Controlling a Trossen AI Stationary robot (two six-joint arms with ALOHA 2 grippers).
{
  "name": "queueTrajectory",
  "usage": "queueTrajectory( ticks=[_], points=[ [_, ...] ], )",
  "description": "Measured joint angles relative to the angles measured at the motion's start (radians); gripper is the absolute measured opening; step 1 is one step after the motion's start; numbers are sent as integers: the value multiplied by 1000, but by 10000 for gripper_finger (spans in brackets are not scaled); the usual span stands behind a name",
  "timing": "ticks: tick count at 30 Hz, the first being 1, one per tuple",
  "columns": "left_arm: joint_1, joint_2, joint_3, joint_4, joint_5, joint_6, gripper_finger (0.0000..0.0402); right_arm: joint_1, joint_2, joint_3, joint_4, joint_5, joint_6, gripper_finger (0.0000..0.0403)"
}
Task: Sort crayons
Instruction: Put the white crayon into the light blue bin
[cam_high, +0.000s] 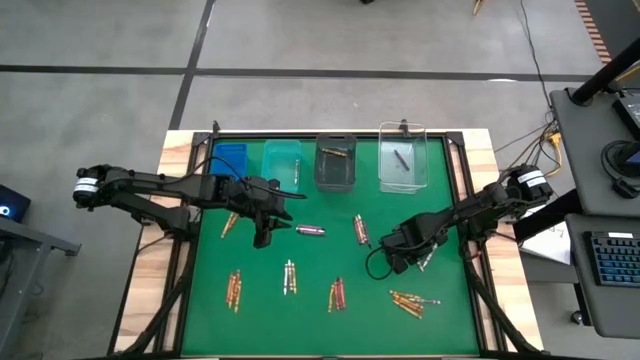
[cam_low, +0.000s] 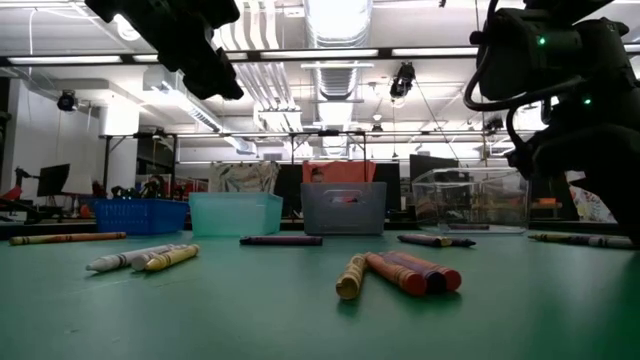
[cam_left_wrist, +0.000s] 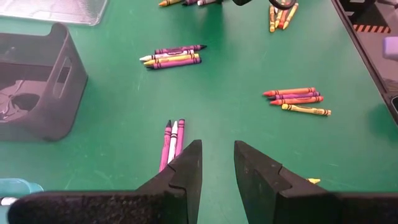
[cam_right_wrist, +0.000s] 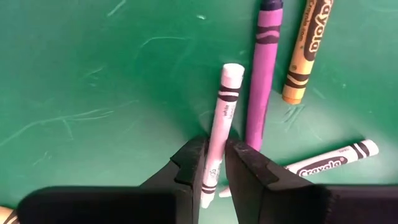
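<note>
The right gripper (cam_right_wrist: 214, 163) is low over the green desk (cam_high: 320, 320), right of centre, its two dark fingers (cam_right_wrist: 186, 168) clamped on the lower end of a white crayon (cam_right_wrist: 221, 118). That crayon's far end rests on or just above the mat, beside a purple crayon (cam_right_wrist: 261, 81) and an orange-gold one (cam_right_wrist: 305, 50); another white crayon (cam_right_wrist: 329, 160) lies just past the fingers.

The left gripper (cam_left_wrist: 216, 168) hangs above the desk left of centre, fingers slightly apart and holding nothing.

Other crayons lie in small clusters (cam_high: 290, 277) across the near half of the desk, with one cluster (cam_high: 412, 302) close to the right gripper's near side. Four bins (cam_high: 335, 163) stand along the far edge. Bare green mat runs between the clusters and the bins; the near-right corner is also open.
</note>
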Motion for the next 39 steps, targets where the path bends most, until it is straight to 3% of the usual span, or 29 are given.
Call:
queueTrajectory(
  ticks=[6, 17, 22, 27, 31, 34, 39],
  points=[
    [0, 0, 0, 4, 0, 0, 75, -1, -1, 0, 1, 5, -21, 15],
    [0, -31, 0, 47, 0, 23, 75, -3, -94, 68, -6, 33, -91, 8],
    [1, -115, 0, 46, 0, 102, 75, -33, -199, 120, 87, 156, -177, 8],
    [7, -224, 0, 48, -10, 182, 75, -109, -277, 146, 276, 300, -380, 8],
    [12, -303, 0, 47, -99, 238, 75, -206, -284, 146, 492, 337, -600, 8],
    [18, -349, 0, 47, -164, 281, 75, -291, -255, 146, 681, 310, -774, 8],
    [31, -385, 0, 59, -209, 344, 75, -442, -130, 146, 1063, 150, -1000, 8]
  ],
)
